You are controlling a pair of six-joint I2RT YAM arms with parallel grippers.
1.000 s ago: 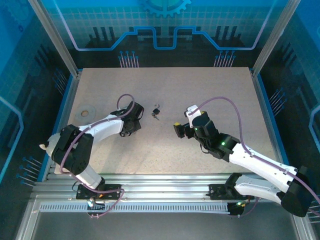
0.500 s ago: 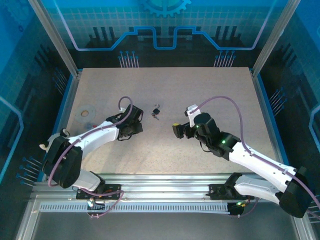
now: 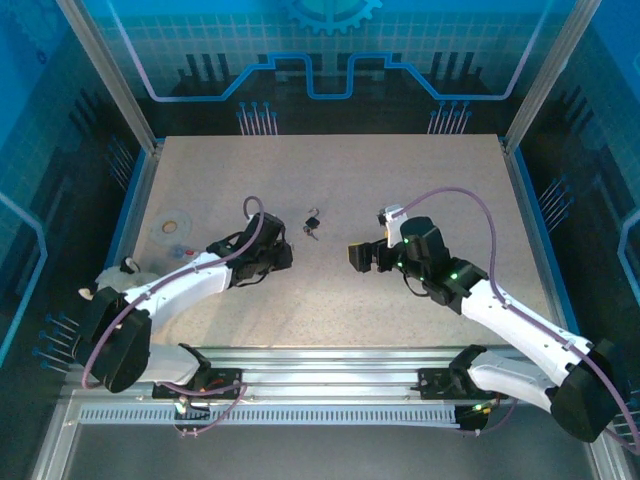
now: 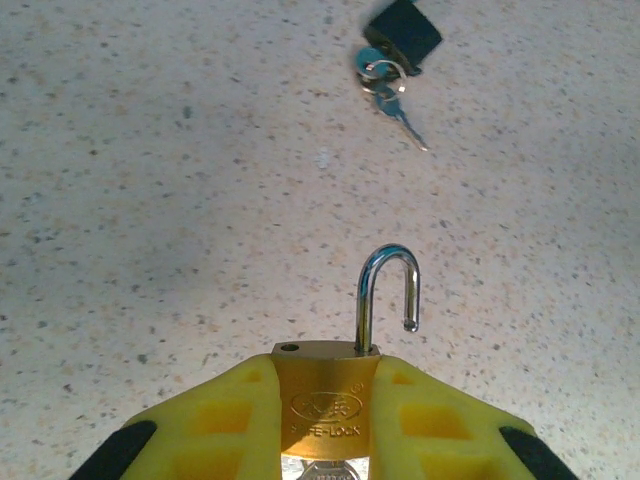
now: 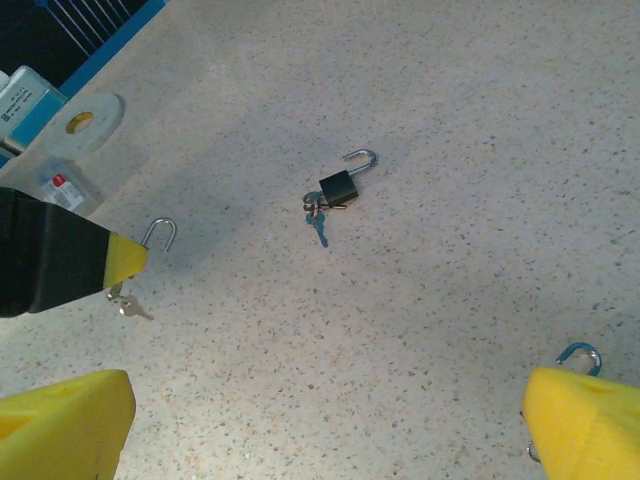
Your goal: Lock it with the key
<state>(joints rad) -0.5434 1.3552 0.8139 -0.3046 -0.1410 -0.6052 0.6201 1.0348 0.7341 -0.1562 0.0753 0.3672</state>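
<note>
Reaching farther out than a second earlier, the left arm had stretched higher across the table [image 3: 400, 170] and carried the left gripper [image 4: 325, 378] slightly rightward, toward the middle. I judged this a presenting move, bringing the lock closer to the other arm.

At the far left lay a tape roll [image 3: 172, 222], untouched. The left gripper was clenched on a brass padlock [image 4: 322, 405], its yellow fingers pressed against both flat sides of the body. The shackle [image 4: 386, 290] stood swung open, its free end clear of the body, so the lock was not yet closed. In the right wrist view a small key [image 5: 128, 303] hung beneath that padlock.

Just beyond it, on the table, rested a black padlock [image 4: 402, 35], also open, with a bunch of keys [image 4: 385, 85] touching it.

The right gripper [image 3: 359, 257] had hardly moved. It hovered well apart from both locks, fingers spread wide and grasping nothing.
</note>
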